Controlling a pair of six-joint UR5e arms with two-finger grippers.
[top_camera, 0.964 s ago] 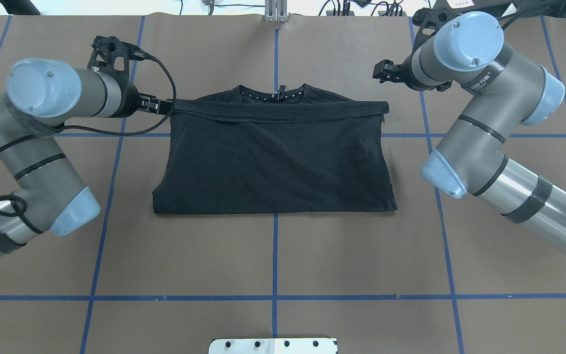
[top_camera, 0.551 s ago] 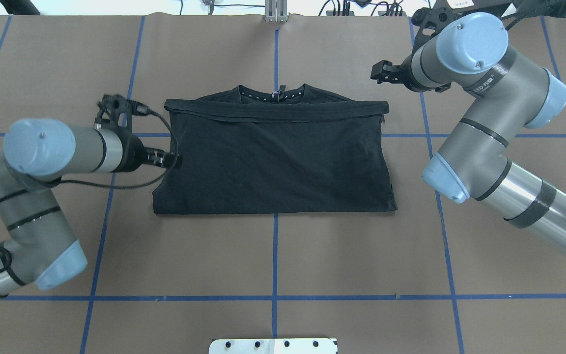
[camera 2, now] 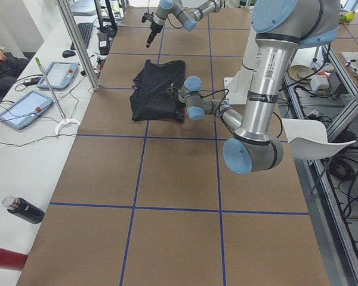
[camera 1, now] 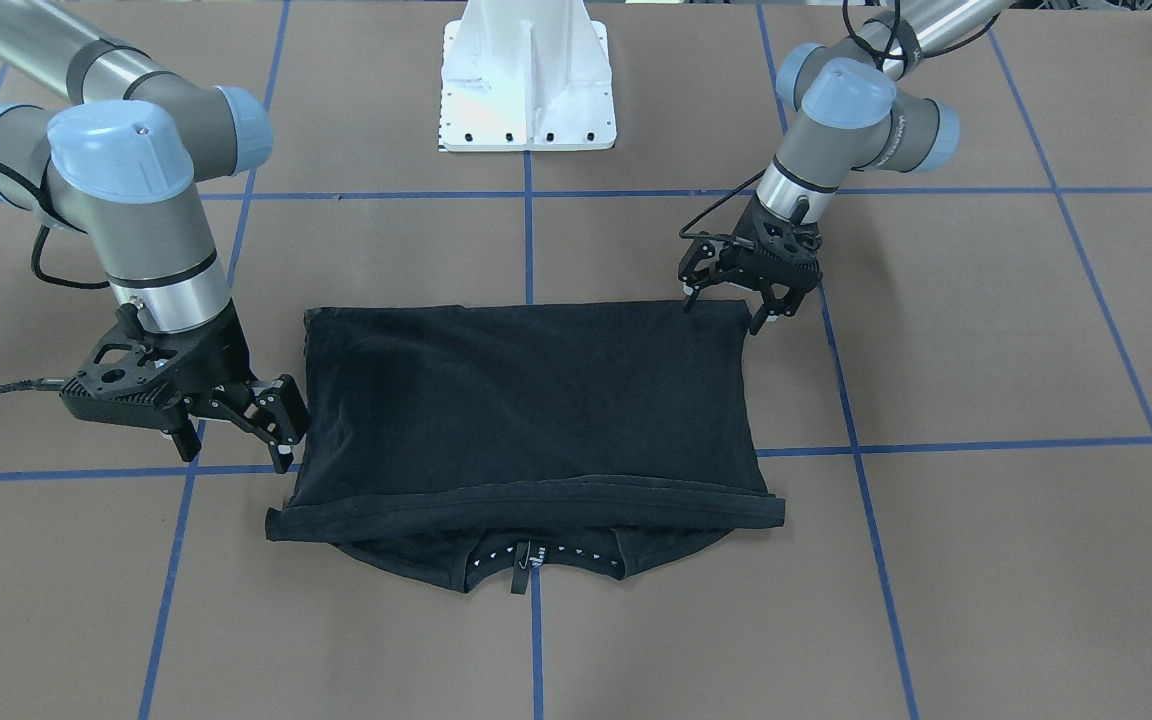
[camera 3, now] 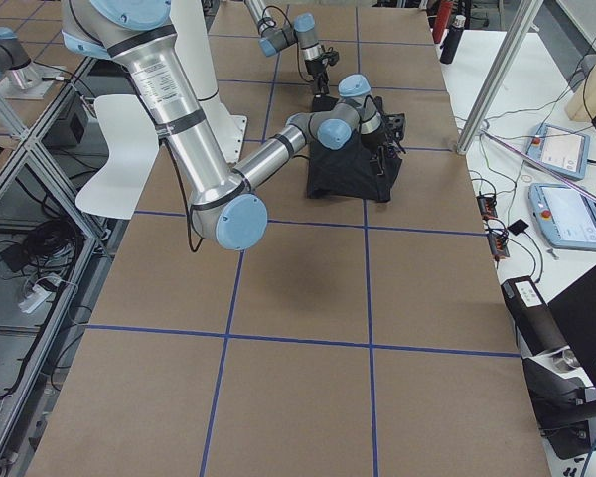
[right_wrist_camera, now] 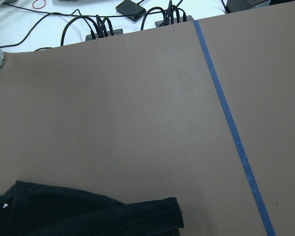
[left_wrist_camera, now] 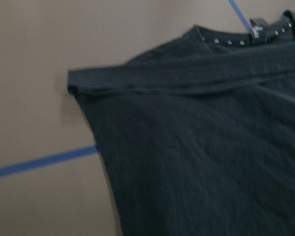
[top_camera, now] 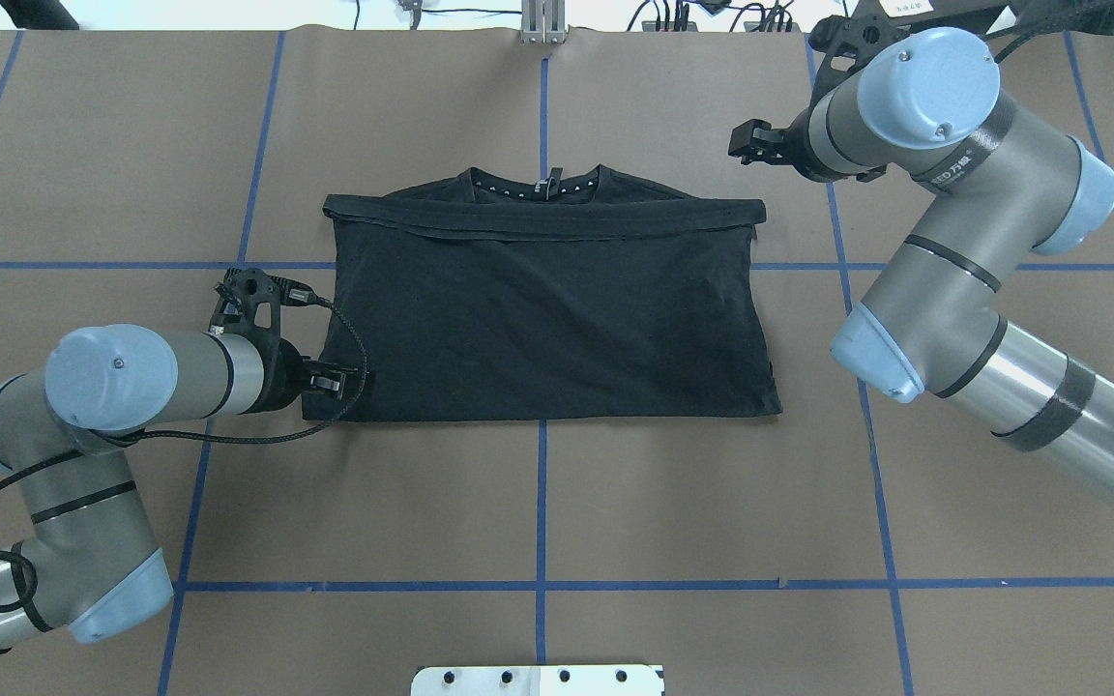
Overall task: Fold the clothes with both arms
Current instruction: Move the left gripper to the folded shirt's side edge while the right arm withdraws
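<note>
Now that your left gripper (camera 1: 726, 310) has come back from the far collar-side edge to the near corner of the T-shirt (top_camera: 538, 319), jaws spread and seemingly empty, that fold looks finished. The shirt lies folded mid-table. Beyond it, the right gripper (top_camera: 739, 143) still hovers agape, holding nothing.

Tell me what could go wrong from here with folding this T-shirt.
1. The left gripper sits open at the near folded corner of the T-shirt. Closing there might catch only one layer.
2. Its black cable loops across that edge and could snag the cloth.
3. The right gripper hovers beyond the far corner, clear of the fabric. A one-sided pull may skew the fold.
</note>
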